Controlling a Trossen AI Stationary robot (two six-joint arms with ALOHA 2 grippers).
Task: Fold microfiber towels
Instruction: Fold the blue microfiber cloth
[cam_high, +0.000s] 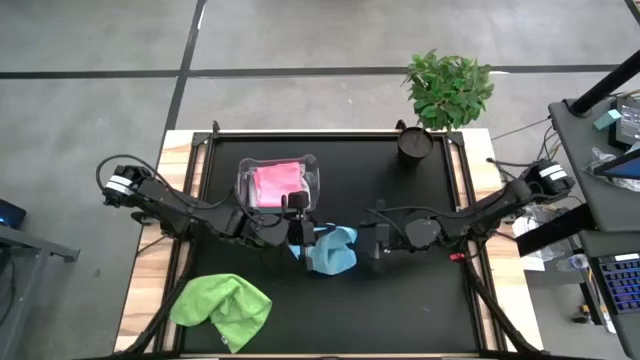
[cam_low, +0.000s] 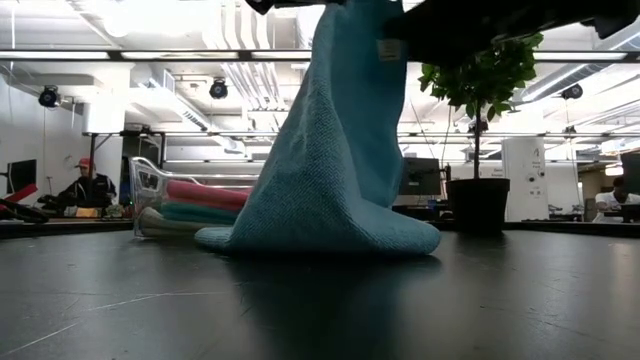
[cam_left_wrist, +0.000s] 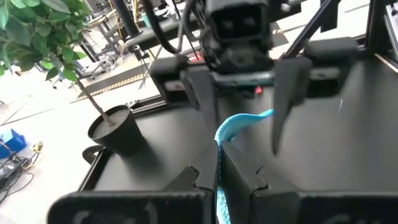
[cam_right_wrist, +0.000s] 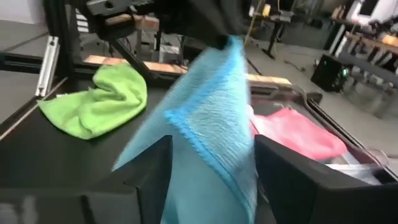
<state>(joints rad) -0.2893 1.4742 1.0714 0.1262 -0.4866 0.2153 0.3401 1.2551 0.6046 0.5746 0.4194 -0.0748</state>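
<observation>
A light blue microfiber towel (cam_high: 332, 250) hangs at the table's middle, its lower end heaped on the table (cam_low: 320, 238). My left gripper (cam_high: 297, 228) is shut on its top. My right gripper (cam_high: 378, 240) faces it from the right, open, with a finger on either side of the hanging cloth (cam_right_wrist: 214, 124). A lime green towel (cam_high: 222, 306) lies crumpled at the near left. A pink towel (cam_high: 276, 182) tops a stack in the clear tub (cam_high: 312, 172). My left gripper pinches the blue towel's upper edge (cam_left_wrist: 219, 144) between its two shut fingers, coming nearly level from the table's left. The cloth hangs slack below the fingers, and its lower part (cam_low: 330, 240) rests on the table. Whether my right gripper's fingers (cam_right_wrist: 152, 163) touch the cloth cannot be told.
A potted plant (cam_high: 448, 88) in a dark pot (cam_high: 415, 142) stands at the far right corner. The tub sits just beyond my left gripper. There is bare black table (cam_high: 420, 310) at the near right.
</observation>
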